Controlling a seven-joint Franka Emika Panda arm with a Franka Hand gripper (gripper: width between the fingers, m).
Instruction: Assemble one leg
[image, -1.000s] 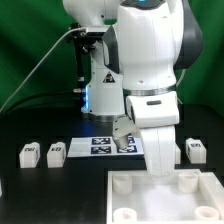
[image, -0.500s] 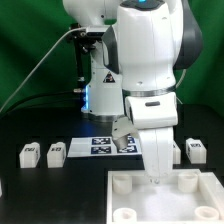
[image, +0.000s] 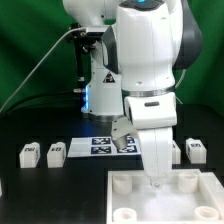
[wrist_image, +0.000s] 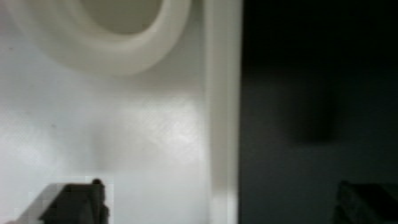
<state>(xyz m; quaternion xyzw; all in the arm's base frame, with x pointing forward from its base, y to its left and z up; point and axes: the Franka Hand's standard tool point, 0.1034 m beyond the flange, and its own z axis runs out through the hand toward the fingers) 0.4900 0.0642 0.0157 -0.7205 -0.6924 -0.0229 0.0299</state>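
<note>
1. Four small white stubby plastic legs w/ black-and-white square tags stand on the black surface. One leg & a 2nd leg are at the exterior view's left, a 3rd leg is at its right, and a 4th is partly hidden behind the claw. The first three are well apart from the arm's tip.
2. The big flat white panel w/ round corner sockets lies in front.
3. The claw hangs low over the panel's far edge, near one round socket.
4. It is spread wide. Its dark fingertips have nothing btwn them, so it holds no leg.
5. Step, my guess: it is busy w/ the panel, prob to set it in place. No leg is picked up yet.
6. Next it needs care: one finger is over the panel, the other over the surface. Then it must go over to a leg & come down w/ a finger on each side.
</note>
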